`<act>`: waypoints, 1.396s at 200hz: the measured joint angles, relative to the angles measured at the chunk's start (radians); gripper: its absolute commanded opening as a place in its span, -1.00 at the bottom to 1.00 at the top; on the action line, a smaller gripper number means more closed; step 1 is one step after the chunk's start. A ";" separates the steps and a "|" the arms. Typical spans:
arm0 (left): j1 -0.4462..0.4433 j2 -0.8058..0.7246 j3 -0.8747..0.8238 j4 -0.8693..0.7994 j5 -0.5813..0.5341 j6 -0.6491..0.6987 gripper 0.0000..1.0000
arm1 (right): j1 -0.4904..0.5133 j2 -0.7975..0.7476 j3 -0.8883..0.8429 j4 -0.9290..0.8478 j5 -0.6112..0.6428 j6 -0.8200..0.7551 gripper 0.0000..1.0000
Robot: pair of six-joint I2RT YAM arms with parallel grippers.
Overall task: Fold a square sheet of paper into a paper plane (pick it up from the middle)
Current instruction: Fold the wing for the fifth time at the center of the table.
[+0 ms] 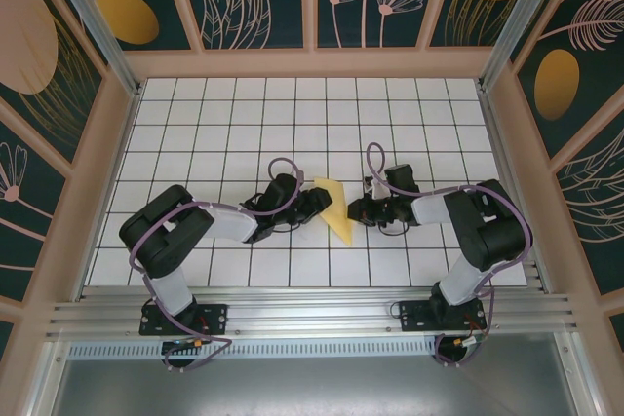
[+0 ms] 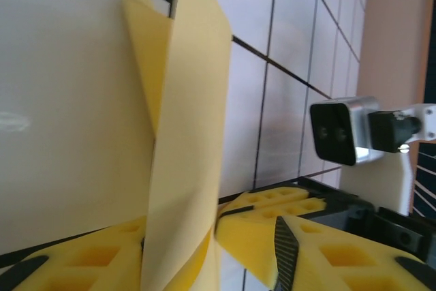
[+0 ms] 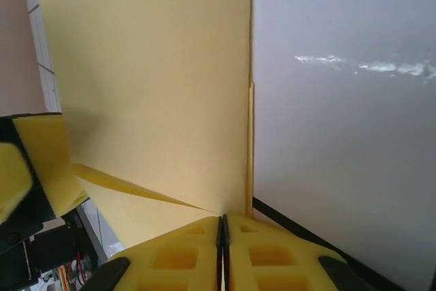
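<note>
Pinching the square sheet of paper (image 1: 338,223) is the work of the right gripper (image 1: 357,209); in the right wrist view its two yellow pads (image 3: 266,253) meet with no gap, and the creased end of the sheet runs down to that seam; I judge that it clamps the paper there so the folded layers cannot spring apart.

The left gripper (image 1: 314,204) comes from the opposite side, and the two tips nearly face each other; in the left wrist view its jaws stand apart, and the sheet rises between them as a tall narrow flap that leans against one pad (image 2: 88,260); I see no squeeze on it. Probably this gripper waits around the flap to press or take it while the other one holds the base. A yellow finger of the right gripper shows just beside the flap there, with the right wrist camera (image 2: 340,131) above it.

The sheet itself is in the middle of the white grid table (image 1: 244,124), between the two grippers; it is no more a flat square but a long narrow wedge with one pointed end toward the arms. Part of it stands up from the table, so I think the folding is well advanced but not finished.

Such thin paper bends easily; a push from the open gripper could buckle the flap instead of creasing it, so the hold on the other side must not slip.
</note>
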 measured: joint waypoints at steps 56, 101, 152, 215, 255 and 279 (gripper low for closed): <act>0.000 0.032 0.000 0.056 0.024 -0.014 -0.63 | -0.004 0.003 0.000 0.005 -0.010 0.015 -0.70; 0.000 0.036 -0.008 0.049 0.014 -0.010 -0.91 | 0.008 -0.028 -0.002 -0.010 0.024 0.018 -0.56; 0.000 0.009 -0.004 -0.051 -0.039 0.010 -0.98 | 0.043 -0.261 -0.066 -0.031 0.240 -0.011 -0.32; 0.000 -0.010 0.011 -0.108 -0.065 0.021 -0.97 | 0.381 -0.420 -0.204 0.078 0.615 -0.138 -0.18; 0.000 -0.010 0.013 -0.112 -0.065 0.021 -0.97 | 0.518 -0.421 -0.267 0.147 0.805 -0.260 -0.14; 0.000 -0.010 0.018 -0.113 -0.065 0.021 -0.96 | 0.573 -0.398 -0.266 0.209 0.868 -0.338 -0.10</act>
